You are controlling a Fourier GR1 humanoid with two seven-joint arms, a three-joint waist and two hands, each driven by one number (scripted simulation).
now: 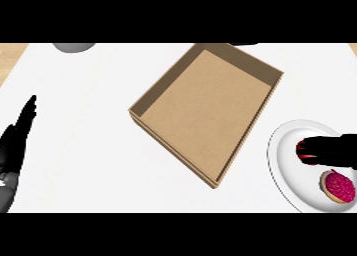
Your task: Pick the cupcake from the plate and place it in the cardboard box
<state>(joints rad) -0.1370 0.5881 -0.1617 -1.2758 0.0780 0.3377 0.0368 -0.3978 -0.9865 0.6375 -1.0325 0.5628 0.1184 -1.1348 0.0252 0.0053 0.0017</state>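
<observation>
1. Your left hand [11, 145] rests at the lower left of the surface [85, 150]. Its fingers [26, 117] are released, straight, and hold nothing.
2. The cupcake [338, 188] sits on the white plate [284, 165] at the right, near its closer rim, with its pink top showing. The cardboard box [203, 115] lies open beside the plate.
3. Your right hand [343, 152] is over the plate, just beside the cupcake. A red patch [302, 149] shows at its tip. You cannot tell whether this hand is released or grasping anything.
4. Expect the cupcake to be light, soft and easily crushed, with frosting that smears. Take it by the tan sides of its base, not by the top.
</observation>
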